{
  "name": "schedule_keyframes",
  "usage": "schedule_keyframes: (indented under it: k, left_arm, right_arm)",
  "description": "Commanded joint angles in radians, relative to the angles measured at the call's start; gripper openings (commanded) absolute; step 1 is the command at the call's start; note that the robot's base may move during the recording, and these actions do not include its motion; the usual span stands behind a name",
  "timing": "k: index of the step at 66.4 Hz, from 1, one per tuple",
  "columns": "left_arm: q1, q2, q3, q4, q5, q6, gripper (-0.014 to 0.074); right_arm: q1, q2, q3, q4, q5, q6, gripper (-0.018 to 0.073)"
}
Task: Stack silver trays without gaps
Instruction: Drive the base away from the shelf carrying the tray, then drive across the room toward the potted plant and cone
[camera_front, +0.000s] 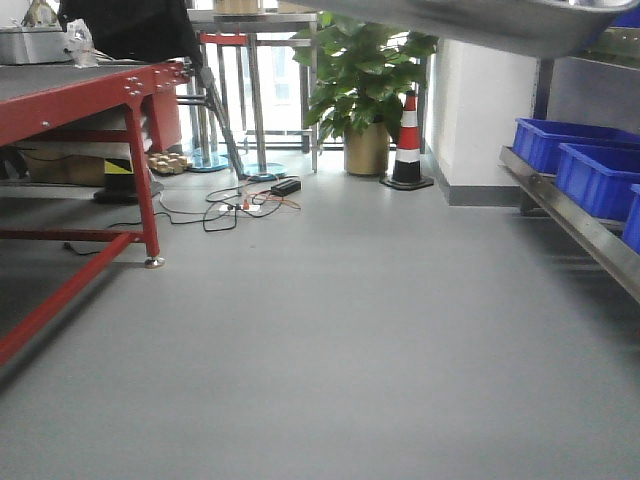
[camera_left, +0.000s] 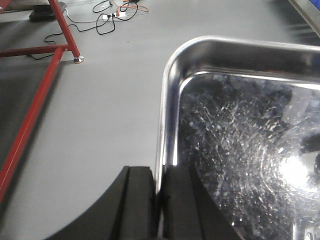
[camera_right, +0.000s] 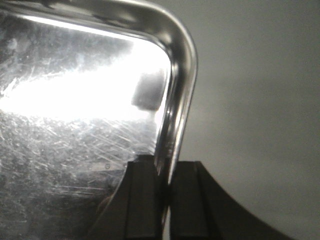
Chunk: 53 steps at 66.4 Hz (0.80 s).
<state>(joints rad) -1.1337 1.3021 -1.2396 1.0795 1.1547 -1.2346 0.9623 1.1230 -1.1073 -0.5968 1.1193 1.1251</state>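
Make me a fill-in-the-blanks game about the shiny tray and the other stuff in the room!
The silver tray is pinched by ____ grippers: the left gripper and the right gripper. The plastic bins are coloured ____. The table legs are painted ____.
Missing words: two, blue, red.

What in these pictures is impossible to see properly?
- Front view: the silver tray is only a strip, cut off by the top edge.
- Front view: a metal item on the red table is cut by the left edge; whether it is a tray is unclear.
- Left wrist view: the left gripper covers the rim it pinches.
- Right wrist view: glare whites out the tray floor beside the right gripper.
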Motion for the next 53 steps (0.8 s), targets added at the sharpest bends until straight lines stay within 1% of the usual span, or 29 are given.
schedule_keyframes:
  k: [1,53]
  left_arm:
    - [-0.005,-0.002,-0.004,0.052,-0.028,-0.006,-0.0016]
    - [-0.005,-0.002,-0.004,0.052,-0.028,-0.006,-0.0016]
  right_arm:
    - [0.012,0.003,-0.006,-0.001,-0.035,-0.027,-0.0022]
    - [0.012,0.003,-0.006,-0.001,-0.035,-0.027,-0.0022]
